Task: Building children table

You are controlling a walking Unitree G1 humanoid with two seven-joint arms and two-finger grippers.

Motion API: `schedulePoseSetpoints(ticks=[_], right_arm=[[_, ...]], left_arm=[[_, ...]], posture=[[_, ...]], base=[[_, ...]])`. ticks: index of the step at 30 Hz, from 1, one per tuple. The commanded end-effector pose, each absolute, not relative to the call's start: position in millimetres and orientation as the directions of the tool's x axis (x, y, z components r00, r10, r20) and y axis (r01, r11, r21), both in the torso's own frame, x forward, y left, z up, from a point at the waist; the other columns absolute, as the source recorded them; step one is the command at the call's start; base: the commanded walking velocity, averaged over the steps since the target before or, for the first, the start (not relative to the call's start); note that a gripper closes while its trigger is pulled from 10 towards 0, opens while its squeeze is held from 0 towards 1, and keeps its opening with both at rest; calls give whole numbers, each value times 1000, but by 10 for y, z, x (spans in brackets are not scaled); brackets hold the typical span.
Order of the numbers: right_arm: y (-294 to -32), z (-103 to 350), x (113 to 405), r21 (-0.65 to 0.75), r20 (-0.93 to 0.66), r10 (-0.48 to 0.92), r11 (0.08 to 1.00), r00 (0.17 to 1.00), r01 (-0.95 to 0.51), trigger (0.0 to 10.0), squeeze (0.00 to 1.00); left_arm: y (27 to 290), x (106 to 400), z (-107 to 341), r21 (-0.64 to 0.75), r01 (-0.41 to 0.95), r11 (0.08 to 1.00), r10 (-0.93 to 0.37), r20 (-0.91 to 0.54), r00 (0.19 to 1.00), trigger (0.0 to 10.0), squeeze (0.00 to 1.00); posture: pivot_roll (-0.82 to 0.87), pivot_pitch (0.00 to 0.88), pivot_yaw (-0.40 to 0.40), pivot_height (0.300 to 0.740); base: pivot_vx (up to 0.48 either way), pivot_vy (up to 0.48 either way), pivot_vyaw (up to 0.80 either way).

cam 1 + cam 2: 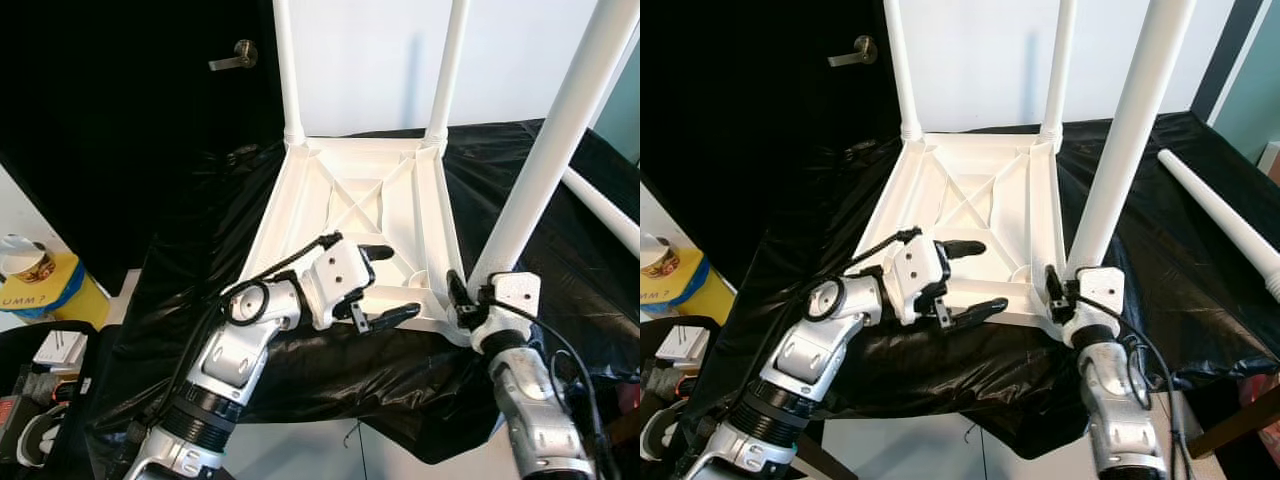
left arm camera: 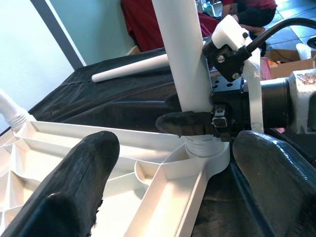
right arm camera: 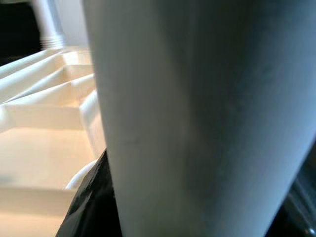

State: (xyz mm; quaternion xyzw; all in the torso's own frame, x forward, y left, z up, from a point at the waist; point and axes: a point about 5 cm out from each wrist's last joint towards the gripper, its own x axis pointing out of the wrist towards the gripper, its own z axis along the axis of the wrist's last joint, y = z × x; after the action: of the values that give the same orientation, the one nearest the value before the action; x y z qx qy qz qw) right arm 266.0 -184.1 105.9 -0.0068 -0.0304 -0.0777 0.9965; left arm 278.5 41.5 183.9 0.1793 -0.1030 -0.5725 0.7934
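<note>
Three white legs stand upright in an upturned white tabletop (image 1: 350, 200) on a black sheet (image 1: 200, 260). The right gripper (image 1: 462, 300) clasps the near right leg (image 1: 545, 165) at its base; the left gripper (image 1: 385, 285), fingers spread wide and empty, hovers over the tabletop's near edge. A fourth leg (image 1: 1225, 215) lies loose on the sheet.

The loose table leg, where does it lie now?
The loose white leg lies flat on the black cloth at the robot's right, beyond the upturned tabletop.
</note>
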Motion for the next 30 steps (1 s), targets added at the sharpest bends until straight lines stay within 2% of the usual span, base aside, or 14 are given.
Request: schedulePoseSetpoints(ticks=[1, 9, 23, 24, 30], right_arm=[[-1888, 772, 2558, 10, -92, -316, 948, 944, 318, 10000, 0], [-1800, 800, 2572, 55, -82, -334, 939, 939, 339, 10000, 0], [-1705, 998, 2598, 75, 38, -255, 965, 966, 252, 10000, 0], [-1717, 1025, 2599, 73, 54, -245, 968, 968, 241, 10000, 1000], [-1820, 1123, 2595, 44, 114, -159, 987, 981, 155, 10000, 1000]], left_arm=[[443, 2795, 1821, 398, 855, 333, -926, -34, 376, 10000, 0], [444, 2796, 1821, 398, 853, 337, -925, -32, 379, 10000, 0], [443, 2815, 1837, 403, 849, 342, -923, -27, 385, 10000, 0], [443, 2816, 1838, 402, 848, 345, -922, -26, 387, 10000, 0], [442, 2815, 1828, 399, 847, 350, -920, -24, 392, 10000, 0]], posture=[[-166, 0, 60, 740], [-171, 0, 65, 740], [-173, 3, 61, 740], [-173, 4, 58, 740], [-176, 4, 56, 740]], base=[[0, 0, 0], [0, 0, 0], [0, 0, 0], [0, 0, 0], [0, 0, 0]])
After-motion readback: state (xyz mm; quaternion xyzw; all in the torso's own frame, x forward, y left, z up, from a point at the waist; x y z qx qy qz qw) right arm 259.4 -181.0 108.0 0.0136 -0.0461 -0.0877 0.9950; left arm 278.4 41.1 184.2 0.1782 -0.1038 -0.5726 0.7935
